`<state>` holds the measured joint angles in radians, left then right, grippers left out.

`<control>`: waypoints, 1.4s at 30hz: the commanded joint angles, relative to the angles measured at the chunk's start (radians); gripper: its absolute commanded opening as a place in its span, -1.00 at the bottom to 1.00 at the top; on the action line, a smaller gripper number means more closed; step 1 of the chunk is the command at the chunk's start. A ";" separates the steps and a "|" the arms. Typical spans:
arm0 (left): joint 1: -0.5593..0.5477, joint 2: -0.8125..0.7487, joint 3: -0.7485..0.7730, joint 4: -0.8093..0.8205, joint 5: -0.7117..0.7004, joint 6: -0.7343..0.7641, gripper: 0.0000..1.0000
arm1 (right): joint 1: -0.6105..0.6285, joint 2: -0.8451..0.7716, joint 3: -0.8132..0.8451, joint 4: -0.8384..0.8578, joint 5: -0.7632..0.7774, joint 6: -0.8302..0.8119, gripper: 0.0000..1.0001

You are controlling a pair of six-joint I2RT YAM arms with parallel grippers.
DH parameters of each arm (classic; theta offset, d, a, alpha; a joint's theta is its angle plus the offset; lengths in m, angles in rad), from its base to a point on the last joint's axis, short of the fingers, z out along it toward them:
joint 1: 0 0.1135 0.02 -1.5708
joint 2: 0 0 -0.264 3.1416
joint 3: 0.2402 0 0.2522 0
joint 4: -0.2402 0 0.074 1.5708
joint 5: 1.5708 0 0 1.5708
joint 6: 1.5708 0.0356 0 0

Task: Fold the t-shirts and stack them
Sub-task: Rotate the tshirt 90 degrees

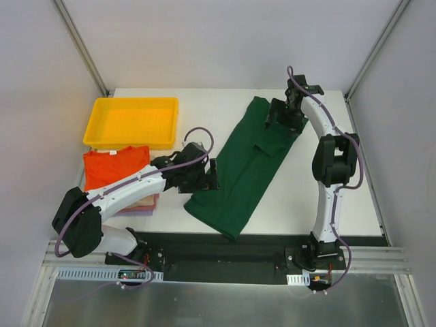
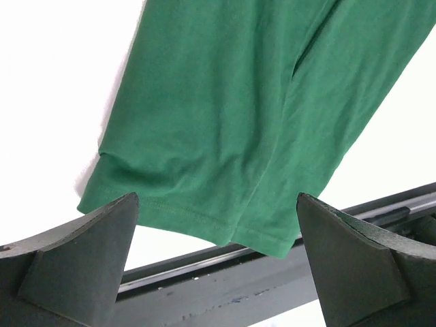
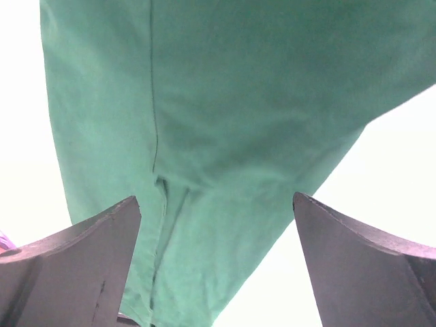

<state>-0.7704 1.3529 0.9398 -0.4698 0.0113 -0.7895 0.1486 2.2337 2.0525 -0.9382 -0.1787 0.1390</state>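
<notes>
The dark green t-shirt (image 1: pixel 244 170) lies folded lengthwise, slanting from the table's far middle to its near edge. My left gripper (image 1: pixel 212 178) is open and empty at the shirt's left edge; its wrist view shows the hem (image 2: pixel 225 122) past the spread fingers (image 2: pixel 95 259). My right gripper (image 1: pixel 278 117) is open and empty over the shirt's far end, with green cloth (image 3: pixel 225 136) between its fingers (image 3: pixel 88 266). An orange t-shirt (image 1: pixel 114 163) tops a stack at the left, with a beige shirt (image 1: pixel 144 201) and a pale pink-lilac shirt (image 1: pixel 139 210) showing below it.
A yellow plastic tray (image 1: pixel 133 121) stands at the far left, behind the stack. A black rail (image 1: pixel 225 245) runs along the near edge of the white table (image 1: pixel 320 197). Grey walls enclose the table on three sides.
</notes>
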 commanded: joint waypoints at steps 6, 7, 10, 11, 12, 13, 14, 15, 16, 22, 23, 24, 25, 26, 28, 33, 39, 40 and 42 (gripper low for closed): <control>0.003 0.136 -0.021 0.106 0.114 0.076 0.98 | 0.235 -0.350 -0.487 0.073 0.136 0.063 0.92; 0.002 0.150 -0.027 0.117 0.124 0.073 0.98 | 0.256 -0.370 -0.541 0.102 0.116 0.085 0.92; 0.002 0.172 -0.050 0.129 0.141 0.064 0.98 | 0.296 -0.391 -0.647 0.173 0.058 0.109 0.92; -0.001 0.172 -0.062 0.132 0.147 0.059 0.98 | 0.302 -0.381 -0.663 0.188 0.055 0.111 0.92; -0.004 0.172 -0.076 0.140 0.147 0.053 0.98 | 0.304 -0.370 -0.667 0.194 0.054 0.105 0.92; -0.007 0.170 -0.090 0.146 0.151 0.046 0.98 | 0.304 -0.352 -0.666 0.196 0.056 0.100 0.92; -0.013 0.172 -0.101 0.157 0.156 0.039 0.98 | 0.302 -0.336 -0.660 0.193 0.061 0.094 0.92; -0.020 0.176 -0.108 0.164 0.161 0.032 0.98 | 0.302 -0.316 -0.649 0.191 0.061 0.087 0.92; -0.024 0.183 -0.116 0.171 0.168 0.026 0.98 | 0.299 -0.297 -0.638 0.187 0.062 0.080 0.92; -0.078 0.222 -0.111 0.197 0.204 -0.031 0.98 | 0.235 -0.189 -0.569 0.167 0.070 0.042 0.92; -0.092 0.222 -0.107 0.198 0.210 -0.036 0.98 | 0.221 -0.165 -0.545 0.153 0.065 0.040 0.92; -0.105 0.224 -0.096 0.201 0.207 -0.045 0.98 | 0.206 -0.149 -0.523 0.151 0.059 0.013 0.92; -0.119 0.223 -0.085 0.204 0.204 -0.056 0.98 | 0.194 -0.131 -0.500 0.151 0.070 -0.002 0.92; -0.130 0.224 -0.070 0.206 0.200 -0.059 0.98 | 0.180 -0.114 -0.473 0.147 0.080 -0.016 0.92; -0.144 0.232 -0.029 0.209 0.187 -0.068 0.98 | 0.148 -0.077 -0.399 0.127 0.061 -0.053 0.92; -0.150 0.258 0.089 0.209 0.203 -0.039 0.98 | 0.100 -0.034 -0.169 -0.023 0.097 -0.131 0.92; -0.152 0.094 -0.019 0.207 0.144 -0.027 0.98 | 0.150 -0.389 -0.496 0.076 0.153 -0.182 0.92; -0.152 0.066 -0.050 0.203 0.132 -0.031 0.98 | 0.163 -0.458 -0.570 0.100 0.163 -0.182 0.92; -0.150 0.022 -0.113 0.183 0.102 -0.043 0.98 | 0.202 -0.621 -0.731 0.150 0.173 -0.167 0.92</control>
<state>-0.9169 1.4792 0.9230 -0.2432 0.1799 -0.8249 0.2752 1.9331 1.5303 -0.8238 -0.0502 0.0013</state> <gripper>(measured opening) 0.990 0.960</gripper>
